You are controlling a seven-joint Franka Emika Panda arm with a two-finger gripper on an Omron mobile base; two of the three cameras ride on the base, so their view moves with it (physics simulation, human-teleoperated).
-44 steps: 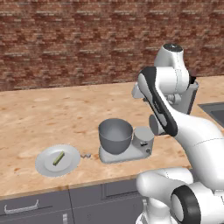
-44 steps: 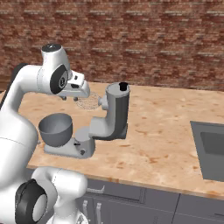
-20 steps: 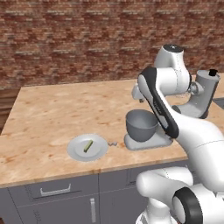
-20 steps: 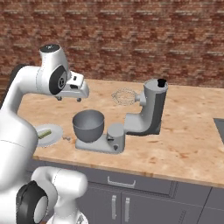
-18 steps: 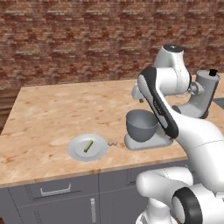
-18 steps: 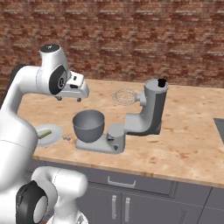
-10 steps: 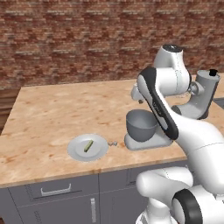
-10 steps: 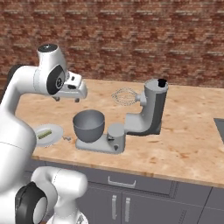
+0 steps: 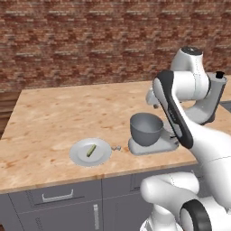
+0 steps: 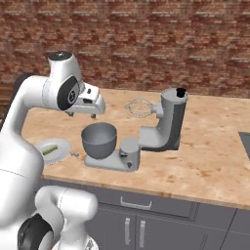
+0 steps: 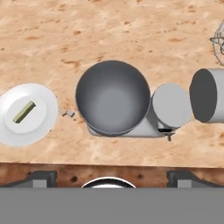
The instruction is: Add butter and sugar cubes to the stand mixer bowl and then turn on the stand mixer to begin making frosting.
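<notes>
Setting: a brick-walled kitchen with a speckled wooden counter [image 9: 54, 117] over grey cabinet drawers.
Gripper: the gripper [image 11: 111, 177] hangs high above the bowl, looking straight down, fingers spread wide and holding nothing.
Butter: the butter [image 11: 24, 112], a short olive-yellow stick, lies on the round pale plate [image 11: 41, 127], just beside the mixer base.
Sugar cubes: the sugar cubes [image 11: 68, 113], two tiny pale specks, sit on the counter between plate and bowl.
Bowl: the stand mixer bowl [image 11: 113, 96] is deep, smooth grey metal, empty, seated on the flat base.
Mixer: the stand mixer [image 10: 163, 129] has its head tilted back and its wire whisk [image 10: 138, 107] clear of the bowl.
Step, as I judge it: nothing is added yet; fetch the butter first.
Doing it well: swing over the plate, turn the fingers across the stick's short width, descend squarely and close gently, since a thin stick on a slick plate may skid.
</notes>
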